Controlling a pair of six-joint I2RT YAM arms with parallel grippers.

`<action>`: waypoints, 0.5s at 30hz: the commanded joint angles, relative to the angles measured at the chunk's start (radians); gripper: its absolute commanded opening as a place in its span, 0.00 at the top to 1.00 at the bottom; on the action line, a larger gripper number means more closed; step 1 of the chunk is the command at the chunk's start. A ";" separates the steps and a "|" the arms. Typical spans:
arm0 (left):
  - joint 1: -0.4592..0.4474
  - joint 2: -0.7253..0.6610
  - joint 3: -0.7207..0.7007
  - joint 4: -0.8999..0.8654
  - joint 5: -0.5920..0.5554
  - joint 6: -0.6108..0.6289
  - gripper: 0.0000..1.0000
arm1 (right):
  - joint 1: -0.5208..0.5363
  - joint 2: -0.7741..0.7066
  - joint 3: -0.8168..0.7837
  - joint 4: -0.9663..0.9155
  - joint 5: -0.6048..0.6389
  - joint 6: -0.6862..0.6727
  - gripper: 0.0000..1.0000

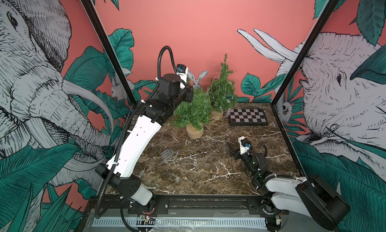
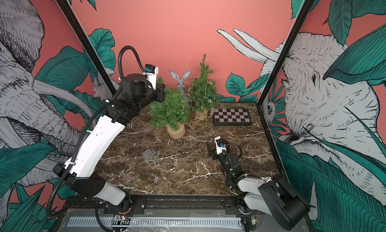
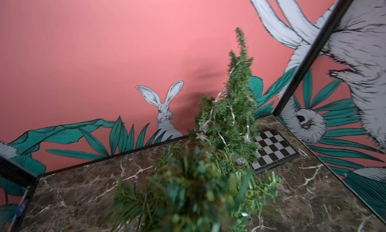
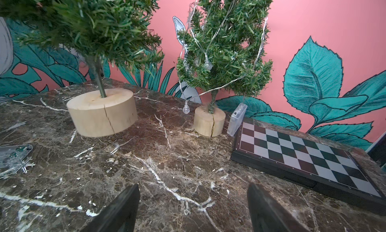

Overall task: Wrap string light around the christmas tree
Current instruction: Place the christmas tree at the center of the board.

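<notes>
A half-dressed display: the far christmas tree (image 1: 222,89), at the back of the marble counter (image 1: 208,174), wears a string light (image 4: 206,63) in loose loops from near its tip down to its lower branches. One bulb (image 4: 186,109) dangles to the counter beside the tree's wooden base, and the clear battery box (image 4: 237,120) leans against the edge of a chessboard (image 1: 247,116). The nearer tree (image 1: 193,109), on its broader wooden base (image 4: 101,114), carries no lights at all.

A second, clear-cased bundle of wire (image 1: 167,154) lies untouched on the counter, well apart from both trees. By the look of it, one tree is wrapped, if slackly, while the nearer one has yet to be started. If that tree is to be dressed too, the spare bundle has to be picked up and wound.

The left arm (image 1: 142,134) reaches high to the crown of the nearer tree. Its jaws are pressed together and buried in the foliage, so it cannot be told whether they pinch a twig. The right arm (image 1: 253,160) sits low over the open counter with its jaws spread wide and empty, pointing towards the trees.

No brand or writing can be read: a small blue label (image 3: 20,208) seen at the enclosure's edge by the left wrist camera is too blurred to make out.
</notes>
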State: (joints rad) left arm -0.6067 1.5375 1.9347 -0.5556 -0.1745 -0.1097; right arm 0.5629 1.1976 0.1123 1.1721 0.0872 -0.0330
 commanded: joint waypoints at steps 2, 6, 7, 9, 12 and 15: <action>-0.072 -0.043 0.062 0.029 -0.018 0.060 1.00 | 0.004 -0.030 -0.028 0.110 0.010 0.002 0.17; -0.163 -0.045 0.059 0.001 -0.069 0.132 1.00 | 0.004 -0.059 -0.034 0.090 0.020 -0.005 0.17; -0.175 -0.049 0.045 0.000 -0.070 0.129 1.00 | 0.003 -0.068 -0.033 0.077 0.023 -0.007 0.17; -0.197 -0.066 0.007 0.015 -0.068 0.124 1.00 | 0.005 -0.086 -0.029 0.048 0.028 -0.009 0.17; -0.220 -0.107 -0.076 0.077 -0.065 0.103 1.00 | 0.005 -0.105 -0.024 0.009 0.042 -0.011 0.17; -0.225 -0.139 -0.155 0.140 -0.042 0.061 1.00 | 0.004 -0.118 -0.030 0.014 0.056 -0.011 0.17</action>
State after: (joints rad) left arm -0.8246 1.4826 1.8099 -0.5735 -0.2165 -0.0238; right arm 0.5632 1.0962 0.0811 1.1591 0.1177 -0.0345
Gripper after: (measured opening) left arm 0.093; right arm 0.828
